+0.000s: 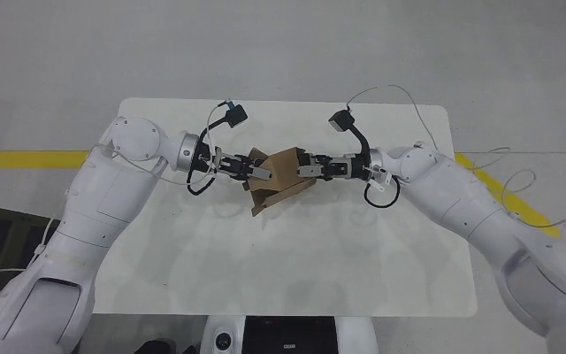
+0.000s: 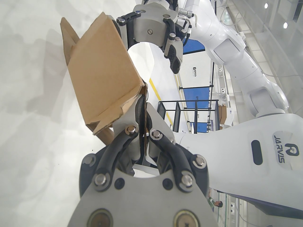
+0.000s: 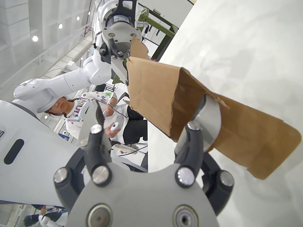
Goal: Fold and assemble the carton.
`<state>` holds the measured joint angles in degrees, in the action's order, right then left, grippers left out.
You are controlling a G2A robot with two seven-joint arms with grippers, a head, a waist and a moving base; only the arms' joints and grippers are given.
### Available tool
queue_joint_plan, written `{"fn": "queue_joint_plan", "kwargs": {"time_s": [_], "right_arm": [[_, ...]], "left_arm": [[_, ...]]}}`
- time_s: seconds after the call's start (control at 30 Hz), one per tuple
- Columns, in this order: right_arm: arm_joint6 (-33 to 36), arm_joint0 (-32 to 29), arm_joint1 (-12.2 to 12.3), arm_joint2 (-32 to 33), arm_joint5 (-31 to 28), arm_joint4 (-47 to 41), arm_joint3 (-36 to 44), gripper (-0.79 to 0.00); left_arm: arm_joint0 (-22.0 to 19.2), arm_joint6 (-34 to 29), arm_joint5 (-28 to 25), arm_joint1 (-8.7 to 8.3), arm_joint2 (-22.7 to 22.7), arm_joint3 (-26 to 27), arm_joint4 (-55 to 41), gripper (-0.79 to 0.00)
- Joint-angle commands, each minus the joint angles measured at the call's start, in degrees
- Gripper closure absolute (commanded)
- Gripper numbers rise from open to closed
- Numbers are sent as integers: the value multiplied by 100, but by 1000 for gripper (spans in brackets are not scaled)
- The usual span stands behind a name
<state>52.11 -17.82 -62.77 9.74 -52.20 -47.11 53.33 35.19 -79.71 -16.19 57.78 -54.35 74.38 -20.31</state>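
Carton (image 1: 276, 177), brown and half-folded, is held over the middle of the white table (image 1: 354, 265), a little toward the far side, strung between the two arms. It is partly opened out: a broad flat panel faces up and tilts, a long round-cornered flap (image 3: 255, 142) runs down toward the near side, and smaller flaps stick out at the left end. Whether the lowest flap touches the tabletop, I cannot tell.

On the left, the left gripper (image 2: 142, 106) is pinched tight on a thin edge of the cardboard at the carton's left corner, its fingers pressed together with the sheet between them.

On the right, the right gripper (image 1: 305, 166) meets the carton's right end with its jaws spread wide. One finger (image 3: 209, 116) lies against the cardboard at the fold where panel and long flap meet; the other finger (image 3: 93, 116) stands well apart from it, touching nothing.

A yellow stripe (image 1: 35, 159) runs along the floor past the table's left side.
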Motion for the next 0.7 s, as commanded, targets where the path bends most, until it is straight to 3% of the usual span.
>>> {"fn": "queue_joint_plan", "kwargs": {"time_s": [0.0,0.27,0.37,0.53,0.67], "right_arm": [[0,0,0,0,0,0,0,-785],[-147,-91,31,187,189,220,188,-785],[13,-126,73,329,322,311,232,-619],[106,-110,185,640,433,597,56,-730],[146,-172,310,933,355,682,120,-699]], "left_arm": [[0,0,0,0,0,0,0,0],[142,184,53,-33,-70,214,168,0],[143,180,40,-43,-98,229,226,0],[123,271,-14,-57,-142,180,400,0],[111,298,-26,-63,-167,143,437,0]]}}
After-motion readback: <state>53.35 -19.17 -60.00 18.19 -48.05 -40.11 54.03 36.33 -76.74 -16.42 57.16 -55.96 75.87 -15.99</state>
